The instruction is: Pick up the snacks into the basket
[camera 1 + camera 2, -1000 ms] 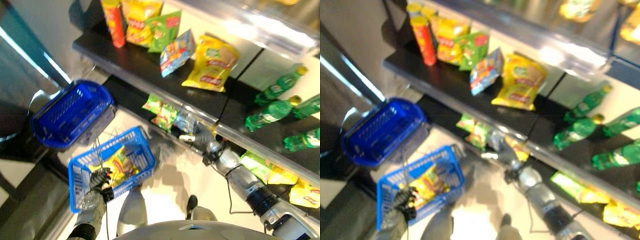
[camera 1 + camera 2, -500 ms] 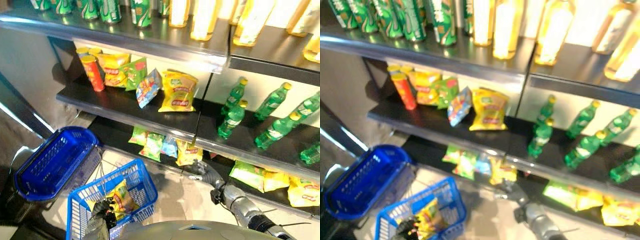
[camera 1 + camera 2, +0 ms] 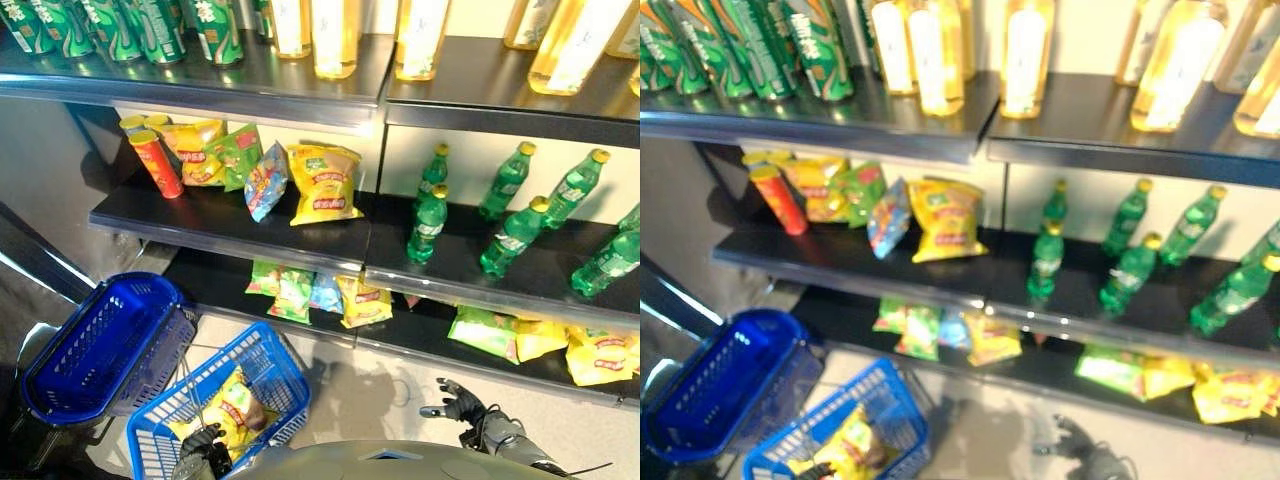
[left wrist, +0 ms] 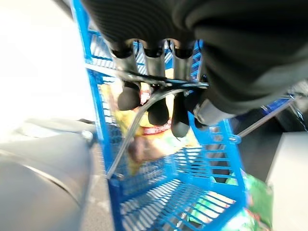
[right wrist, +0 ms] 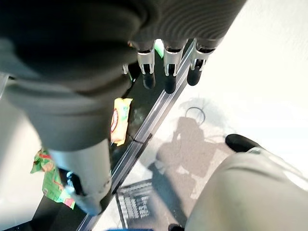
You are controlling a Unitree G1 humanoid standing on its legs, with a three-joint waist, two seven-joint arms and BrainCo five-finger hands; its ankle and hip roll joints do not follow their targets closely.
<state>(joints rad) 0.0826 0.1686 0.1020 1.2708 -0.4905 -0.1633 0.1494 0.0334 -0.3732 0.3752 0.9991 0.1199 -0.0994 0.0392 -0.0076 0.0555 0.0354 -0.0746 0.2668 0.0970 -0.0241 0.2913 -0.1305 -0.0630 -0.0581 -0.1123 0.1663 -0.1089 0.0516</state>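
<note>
Left hand [image 4: 159,103]: fingers curled round wire handle [image 4: 144,113] of blue basket [image 3: 280,370], low at the robot's left | Basket contents: one yellow snack bag [image 3: 232,412] | Right hand [image 3: 458,402]: fingers relaxed, empty, above floor before bottom shelf [image 3: 430,335] | Snacks [image 3: 310,292]: bags lying on bottom shelf; more on middle shelf [image 3: 220,215] | Second blue basket [image 3: 95,345]: on floor, left.

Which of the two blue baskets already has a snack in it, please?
The lighter basket whose handle the left hand holds; a yellow snack bag lies inside. The darker basket beside it holds none.
</note>
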